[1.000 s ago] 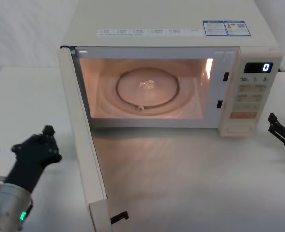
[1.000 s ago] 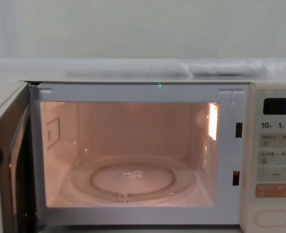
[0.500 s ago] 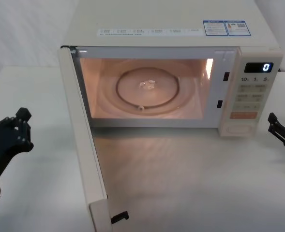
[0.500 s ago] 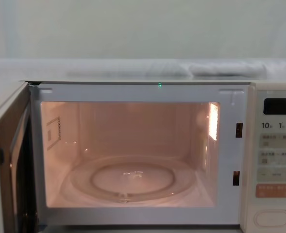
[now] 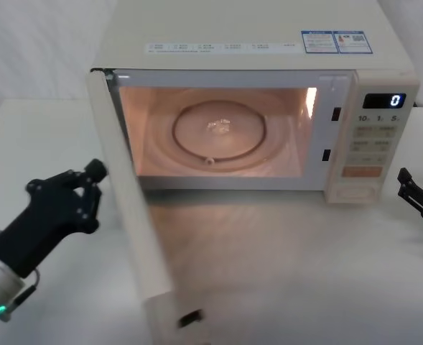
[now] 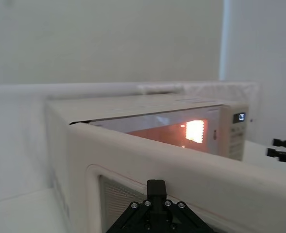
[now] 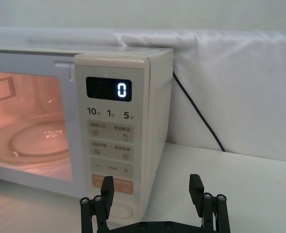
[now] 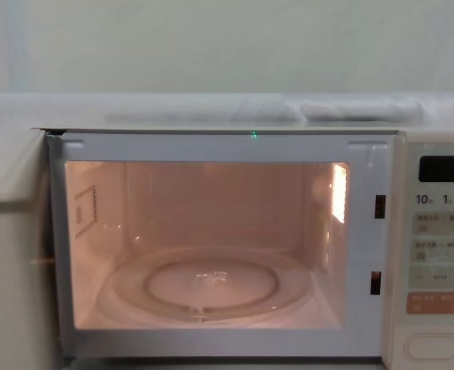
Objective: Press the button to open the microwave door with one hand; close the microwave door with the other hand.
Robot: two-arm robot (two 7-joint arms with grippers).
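1. White desk (image 5: 46, 136) and a pale wall behind carry the scene; a cream microwave (image 5: 247, 29) stands at the back of the desk, its cavity lit orange with the glass turntable (image 5: 218, 133) inside.
2. The microwave door (image 5: 136, 237) is swung open on its hinge at the robot's left. It juts forward from the cabinet, its long edge running from the hinge toward the robot. Its free end with the latch hooks is blurred in the head view.
3. The left gripper (image 5: 82, 190) is at the door's outer face, on the side away from the cavity. I cannot tell whether its fingers are apart or together. Contact looks likely, but I cannot confirm it. In the left wrist view the door panel (image 6: 147, 165) spans the frame just ahead of the left gripper (image 6: 156, 204).
4. To shut the door, the push must go to the robot's right, sweeping the door round its hinge toward the cavity. The left arm is plainly the nearer one.
5. The right gripper (image 5: 419, 195) hangs with fingers spread apart, holding nothing, near the control panel.
6. The button (image 5: 355, 192), a wide oval at the panel's foot, sits just ahead of the right gripper (image 7: 152, 194).
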